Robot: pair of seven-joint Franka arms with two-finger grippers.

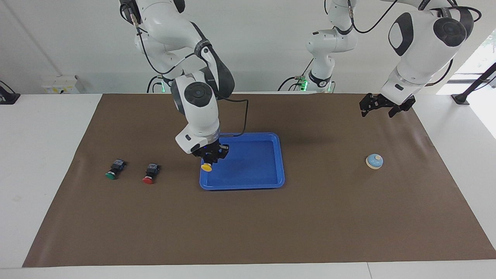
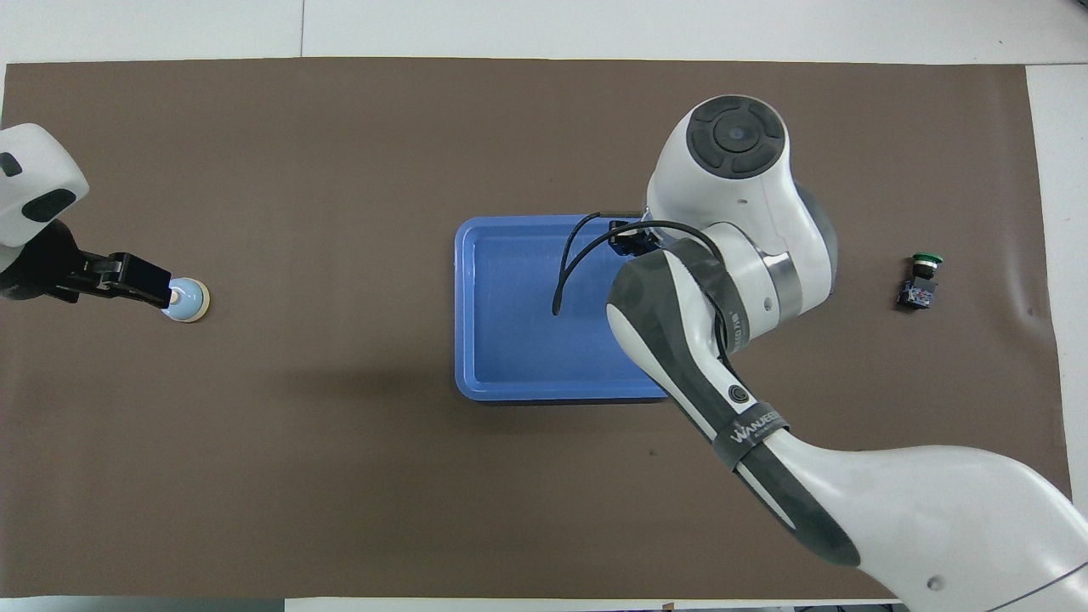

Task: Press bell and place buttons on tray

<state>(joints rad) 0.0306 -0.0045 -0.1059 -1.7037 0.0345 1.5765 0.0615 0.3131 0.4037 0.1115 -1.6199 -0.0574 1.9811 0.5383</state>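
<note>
Buttons (image 1: 148, 173) three, tray (image 1: 271, 183) one, bell (image 1: 374, 161) one

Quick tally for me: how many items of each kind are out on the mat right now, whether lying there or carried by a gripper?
Buttons: 3 (green, red, yellow, shut in the right gripper over the tray)
Tray: 1
Bell: 1
Total: 5

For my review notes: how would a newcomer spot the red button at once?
Start at the blue tray mid-table, then look toward the right arm's end. Two buttons lie on the brown mat; the red button is nearer the tray, and its cap is red, unlike the green button.
</note>
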